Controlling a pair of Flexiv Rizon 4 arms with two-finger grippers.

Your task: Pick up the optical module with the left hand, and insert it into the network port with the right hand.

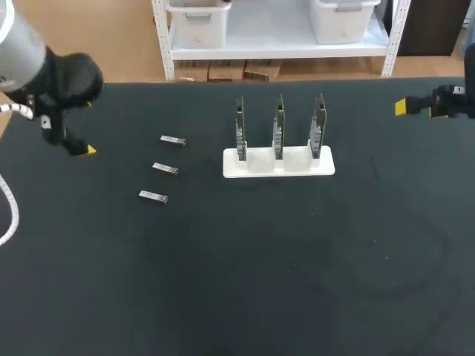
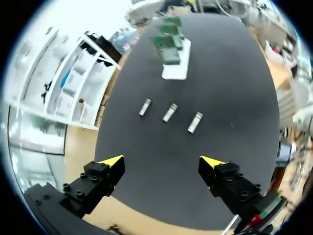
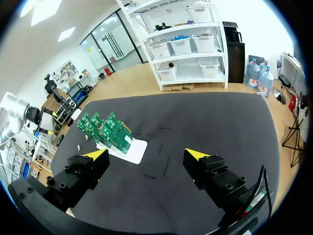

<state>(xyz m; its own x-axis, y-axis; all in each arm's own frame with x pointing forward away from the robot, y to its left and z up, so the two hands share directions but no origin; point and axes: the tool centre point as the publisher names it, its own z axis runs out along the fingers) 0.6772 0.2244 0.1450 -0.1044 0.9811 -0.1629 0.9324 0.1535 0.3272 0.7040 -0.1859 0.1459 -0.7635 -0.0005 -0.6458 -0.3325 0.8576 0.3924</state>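
Optical modules (image 1: 165, 168), three in a column left of centre, likely staged on the picking side. Left gripper (image 2: 164, 164) well short of them, fingers apart, empty; right gripper (image 3: 146, 155) likewise apart, clear of the board stand (image 1: 278, 162).

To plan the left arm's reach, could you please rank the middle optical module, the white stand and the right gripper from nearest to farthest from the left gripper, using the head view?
1. Middle optical module, just to the right of the left gripper.
2. White stand, at mid-table.
3. Right gripper, over the table's far right edge.
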